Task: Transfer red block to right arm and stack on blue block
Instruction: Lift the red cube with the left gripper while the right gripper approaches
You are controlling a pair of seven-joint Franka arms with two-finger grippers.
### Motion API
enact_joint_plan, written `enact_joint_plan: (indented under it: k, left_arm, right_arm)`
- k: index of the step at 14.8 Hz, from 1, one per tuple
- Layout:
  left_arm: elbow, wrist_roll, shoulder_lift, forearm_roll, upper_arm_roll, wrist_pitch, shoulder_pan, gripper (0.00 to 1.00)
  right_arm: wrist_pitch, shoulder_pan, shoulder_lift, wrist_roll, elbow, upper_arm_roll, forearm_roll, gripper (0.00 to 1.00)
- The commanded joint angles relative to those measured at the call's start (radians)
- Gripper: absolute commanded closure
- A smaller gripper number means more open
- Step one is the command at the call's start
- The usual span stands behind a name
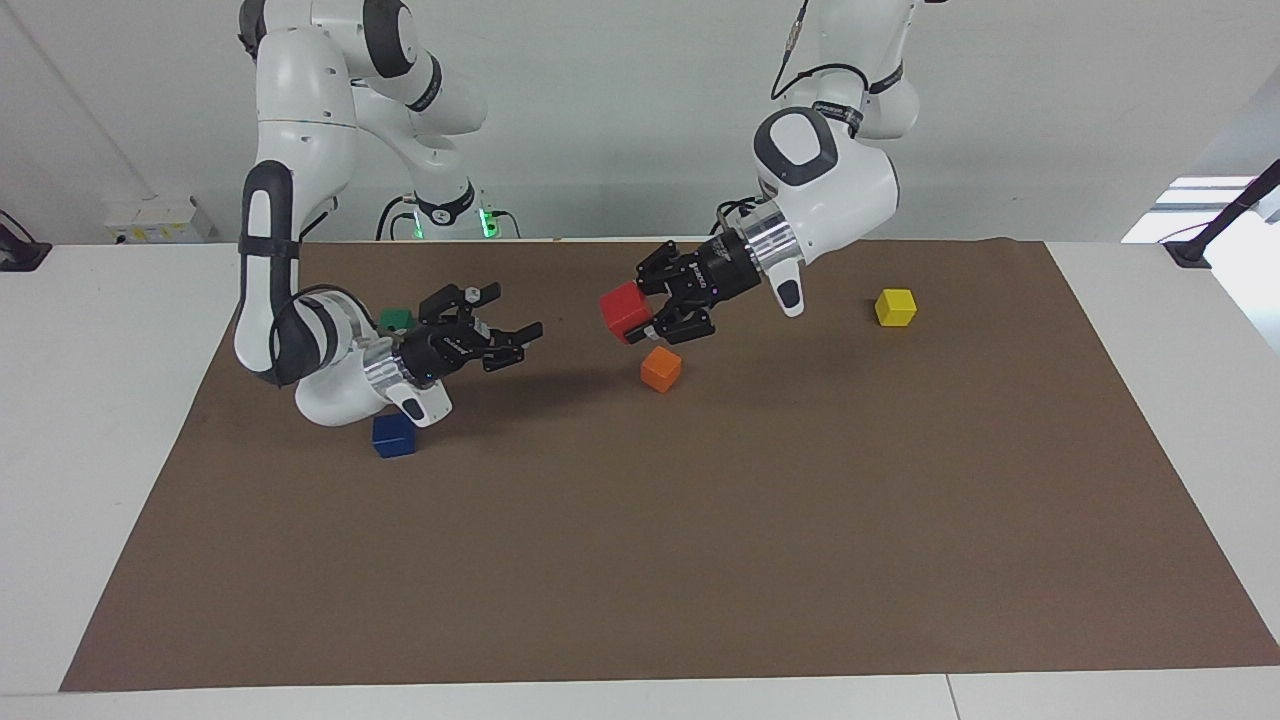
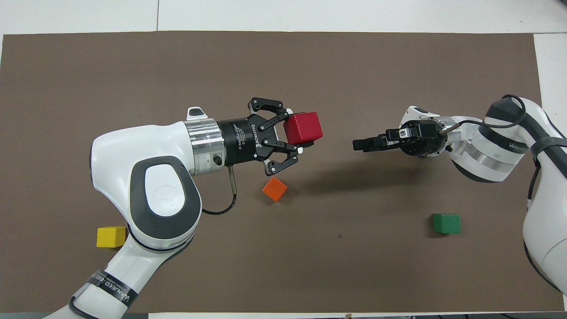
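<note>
My left gripper (image 1: 648, 312) is shut on the red block (image 1: 625, 312) and holds it in the air over the brown mat, high above and to one side of the orange cube. It shows the same way in the overhead view, where the left gripper (image 2: 293, 133) grips the red block (image 2: 305, 127). My right gripper (image 1: 515, 318) is open and empty, turned toward the red block with a gap between them; it also shows in the overhead view (image 2: 357, 144). The blue block (image 1: 393, 436) sits on the mat under the right wrist and is hidden in the overhead view.
An orange cube (image 1: 660, 369) (image 2: 274, 189) lies below and to one side of the left gripper. A green cube (image 1: 396, 320) (image 2: 446, 223) lies nearer to the robots than the blue block. A yellow cube (image 1: 895, 307) (image 2: 110, 236) lies toward the left arm's end of the brown mat (image 1: 700, 560).
</note>
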Motion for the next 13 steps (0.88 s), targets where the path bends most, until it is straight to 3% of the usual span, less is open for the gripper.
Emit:
enact_joint_plan:
  k: [1,8,13]
  left_arm:
    - [-0.025,-0.011,-0.026,-0.022,0.015,0.054,-0.045,1.0]
    - [-0.001,-0.057,-0.005,-0.024,0.012,0.191,-0.148,1.0]
    - [0.007,-0.07,-0.002,-0.022,0.015,0.199,-0.151,1.0]
  right_arm:
    - [0.036,0.015,-0.008,0.011,-0.007,0.002,0.034,0.0]
    - [0.09,0.084,-0.008,-0.007,-0.004,0.002,0.099,0.0]
    - [0.133,0.11,-0.008,-0.012,-0.002,0.002,0.116,0.0]
